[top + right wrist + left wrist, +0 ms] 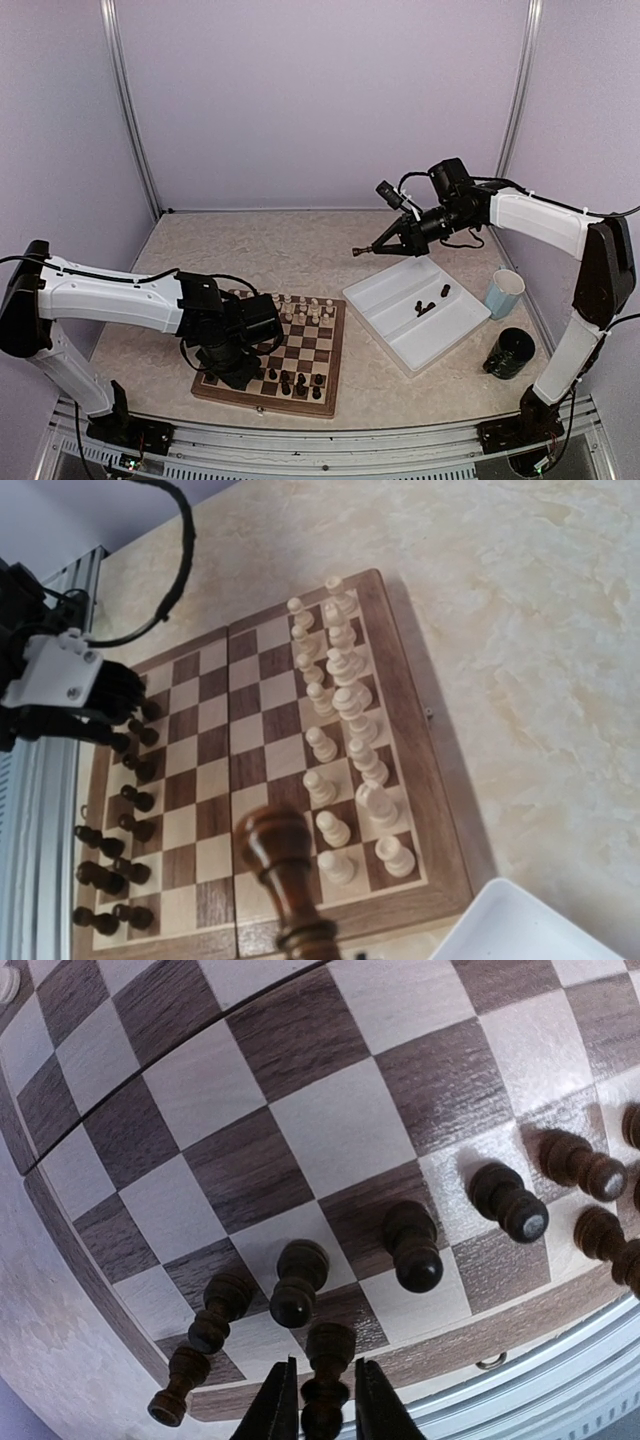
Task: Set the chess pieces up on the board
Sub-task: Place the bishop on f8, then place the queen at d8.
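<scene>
Top view: the left gripper [325,1410] is hidden under its own wrist housing, over the near left part of the board [262,403]; the left wrist view exposes it. There the two fingertips [283,1405] stand narrowly apart on either side of a dark piece [329,1348] in the board's near edge row; whether they pinch it or merely flank it cannot be told, because the contact zone lies at the frame's lower edge. Neighbouring dark pieces [412,1250] stand on adjacent squares; those at the right border are cut off.

The right gripper [362,250] hangs in the air between the board and the white tray [400,340]; in the top view a brown chess piece sticks out of its fingertips. The right wrist view shows a dark brown piece [278,865], blurred and close to the lens, apparently clamped in closed jaws; the fingers themselves are cut off at the bottom edge.

The right wrist view alone shows the whole board: cream pieces [340,710] in two rows along the right side; the dark rows on the left side, partly covered by the left arm [60,680]. The top view alone shows loose dark pieces [428,303] lying in the tray; a pale blue cup [505,292] and a dark cup [512,353] stand just beside it.
</scene>
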`<state>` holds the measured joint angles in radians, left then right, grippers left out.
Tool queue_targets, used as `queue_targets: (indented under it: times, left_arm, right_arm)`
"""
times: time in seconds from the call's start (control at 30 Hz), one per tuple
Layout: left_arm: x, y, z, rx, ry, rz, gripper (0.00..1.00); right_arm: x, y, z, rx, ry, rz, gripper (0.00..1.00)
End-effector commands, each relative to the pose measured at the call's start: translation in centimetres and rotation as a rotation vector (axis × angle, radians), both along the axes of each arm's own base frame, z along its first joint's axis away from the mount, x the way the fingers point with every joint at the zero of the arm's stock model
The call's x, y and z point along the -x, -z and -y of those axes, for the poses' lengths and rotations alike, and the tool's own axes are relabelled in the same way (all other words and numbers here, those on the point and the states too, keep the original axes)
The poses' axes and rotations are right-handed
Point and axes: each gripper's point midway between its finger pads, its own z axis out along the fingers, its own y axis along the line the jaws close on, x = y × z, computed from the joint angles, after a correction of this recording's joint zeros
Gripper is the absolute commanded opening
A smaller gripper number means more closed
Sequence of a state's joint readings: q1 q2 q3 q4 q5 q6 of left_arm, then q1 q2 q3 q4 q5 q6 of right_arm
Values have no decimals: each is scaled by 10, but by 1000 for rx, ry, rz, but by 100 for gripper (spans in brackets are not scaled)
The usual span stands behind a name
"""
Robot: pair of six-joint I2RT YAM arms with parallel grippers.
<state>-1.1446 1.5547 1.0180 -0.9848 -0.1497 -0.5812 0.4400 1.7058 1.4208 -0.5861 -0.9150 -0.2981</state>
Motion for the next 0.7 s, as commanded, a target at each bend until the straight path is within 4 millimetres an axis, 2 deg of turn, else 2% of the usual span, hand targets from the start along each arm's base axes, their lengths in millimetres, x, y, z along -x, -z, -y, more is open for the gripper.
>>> queue_targets:
  times: [0.0,0.07,0.17,0.37,0.47,0.6,0.67]
  left_arm:
    - [-7,-2,7,9,1,24,26]
    - [-7,-10,11,17,3,37,31]
    - [-8,-31,18,53,-4,75,36]
    - [-21,-98,20,205,-67,220,43]
    - [-43,-136,4,279,-152,335,48]
    - [-77,-177,-26,376,-302,483,49]
    - [-91,-193,-41,417,-367,550,49]
  right_arm:
    - [7,6,-6,31,-24,11,0]
    - [9,5,-9,52,-31,37,0]
    - [17,1,-17,96,-59,93,0]
    - [41,0,-46,239,-161,239,0]
    - [62,10,-65,334,-243,323,0]
    - [98,44,-87,459,-364,420,0]
    - [114,53,-99,483,-420,457,0]
